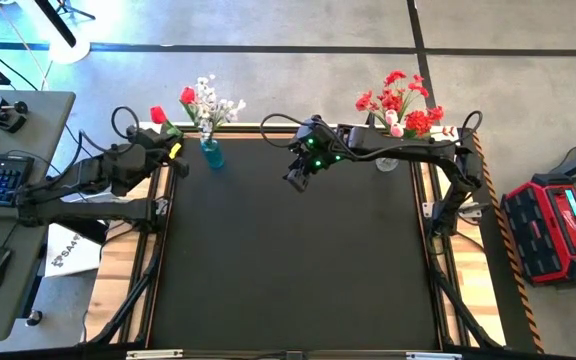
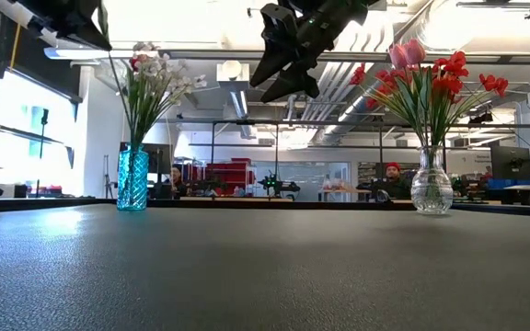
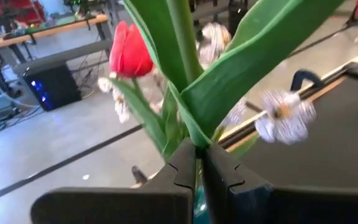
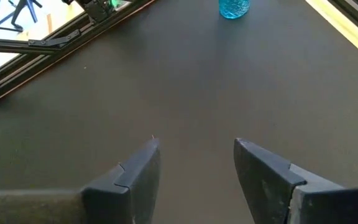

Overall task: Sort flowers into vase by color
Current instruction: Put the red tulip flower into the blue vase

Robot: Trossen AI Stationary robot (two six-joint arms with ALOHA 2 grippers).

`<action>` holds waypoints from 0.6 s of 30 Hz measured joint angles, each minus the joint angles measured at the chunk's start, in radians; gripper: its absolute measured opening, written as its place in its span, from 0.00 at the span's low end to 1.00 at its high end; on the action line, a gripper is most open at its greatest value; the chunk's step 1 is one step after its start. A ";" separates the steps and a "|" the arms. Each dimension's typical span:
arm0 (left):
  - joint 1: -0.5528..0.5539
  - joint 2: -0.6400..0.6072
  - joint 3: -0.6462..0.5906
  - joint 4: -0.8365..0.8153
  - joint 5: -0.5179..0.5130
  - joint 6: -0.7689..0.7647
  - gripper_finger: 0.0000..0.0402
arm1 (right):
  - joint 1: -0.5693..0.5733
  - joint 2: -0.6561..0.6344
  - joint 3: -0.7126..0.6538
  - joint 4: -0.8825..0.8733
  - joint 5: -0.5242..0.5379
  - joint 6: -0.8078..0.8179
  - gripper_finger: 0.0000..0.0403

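From above, the dark surface [image 1: 288, 260] carries a blue vase [image 1: 211, 152] near its far left corner, filled with white blossoms [image 1: 208, 102] and one red bud. The left claw [image 1: 168, 148] sits just beside that vase at the surface's left edge, pinching the stem of a red tulip [image 1: 157, 115]. Near the far right corner, a clear vase [image 1: 386, 160] holds red flowers [image 1: 400, 100] with a pale pink one among them. The right claw [image 1: 298, 172] hangs over the far middle of the surface, between the two vases, holding nothing.

At table height, the blue vase [image 2: 132, 179] stands left and the clear vase [image 2: 432, 184] right, both upright. The right claw [image 2: 283, 69] hovers high above the surface, fingers spread.

In the left wrist view, the left claw [image 3: 199, 163] is pressed together on the green stem, with broad leaves rising from it and the red tulip [image 3: 129, 51] beyond.

In the right wrist view, the right claw [image 4: 196, 168] is spread wide over bare surface [image 4: 185, 81], with the blue vase [image 4: 234, 7] well apart from it.
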 joint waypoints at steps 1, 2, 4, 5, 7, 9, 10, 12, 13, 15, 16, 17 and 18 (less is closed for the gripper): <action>0.005 0.000 0.000 -0.016 0.001 -0.007 0.00 | 0.000 0.000 0.000 0.000 0.000 0.000 0.47; 0.011 0.000 0.000 -0.027 0.001 -0.013 0.00 | 0.000 0.000 0.000 0.000 0.000 0.000 0.47; 0.023 0.000 0.000 -0.046 0.001 -0.019 0.00 | 0.000 0.000 0.000 0.000 0.000 0.000 0.47; 0.029 0.000 0.000 -0.053 0.001 -0.020 0.00 | 0.000 0.000 0.000 0.000 0.000 0.000 0.47; 0.040 0.000 0.000 -0.058 0.015 -0.021 0.00 | 0.000 0.000 0.000 0.000 0.000 0.002 0.47; 0.050 0.001 0.000 -0.056 0.033 -0.022 0.00 | 0.000 0.000 0.000 0.000 0.000 0.003 0.47; 0.053 0.006 0.000 -0.050 0.039 -0.022 0.00 | 0.000 0.000 0.000 0.000 0.000 0.003 0.47; 0.058 0.019 0.000 -0.025 0.048 -0.021 0.00 | 0.000 0.000 0.000 0.001 0.000 0.012 0.47; 0.061 0.028 0.000 -0.013 0.054 -0.017 0.00 | 0.000 0.000 0.000 0.005 0.000 0.014 0.47; 0.062 0.044 0.000 0.013 0.072 0.005 0.00 | 0.000 0.000 0.000 0.014 -0.001 0.015 0.47; 0.062 0.053 0.000 0.017 0.077 0.012 0.00 | 0.000 0.000 0.000 0.016 -0.001 0.015 0.47; 0.062 0.062 0.000 0.018 0.078 0.012 0.00 | 0.000 0.000 0.000 0.018 -0.001 0.017 0.47; 0.062 0.073 0.000 0.018 0.084 0.010 0.00 | 0.000 0.000 0.000 0.018 -0.002 0.019 0.47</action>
